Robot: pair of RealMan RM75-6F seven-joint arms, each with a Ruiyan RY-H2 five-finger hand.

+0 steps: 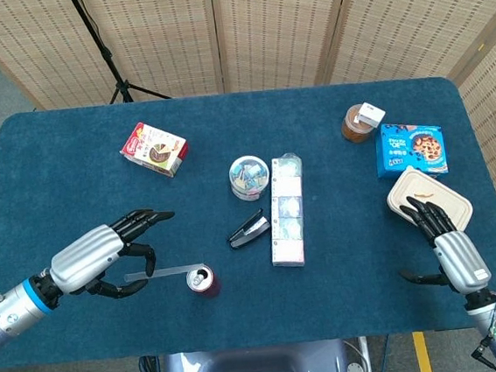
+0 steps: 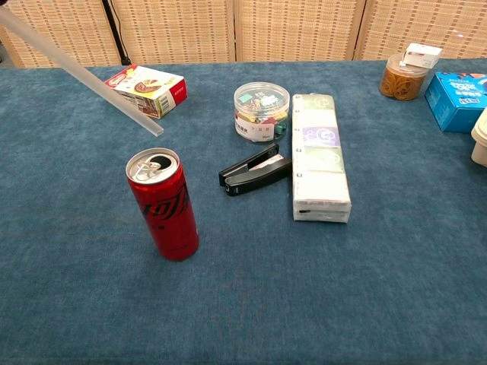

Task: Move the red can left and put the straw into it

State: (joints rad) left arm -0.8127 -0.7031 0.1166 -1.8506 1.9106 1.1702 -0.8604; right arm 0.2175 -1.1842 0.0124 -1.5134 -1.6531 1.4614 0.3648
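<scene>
Head view: left hand (image 1: 105, 257) pinching straw (image 1: 164, 271), tip just beside red can (image 1: 203, 280) at table's near edge; not yet inserted. Right hand (image 1: 445, 242) idle, fingers spread, holding nothing.

Chest view: can upright, opening empty; straw tip poised above, apart. Insertion remaining.
</scene>
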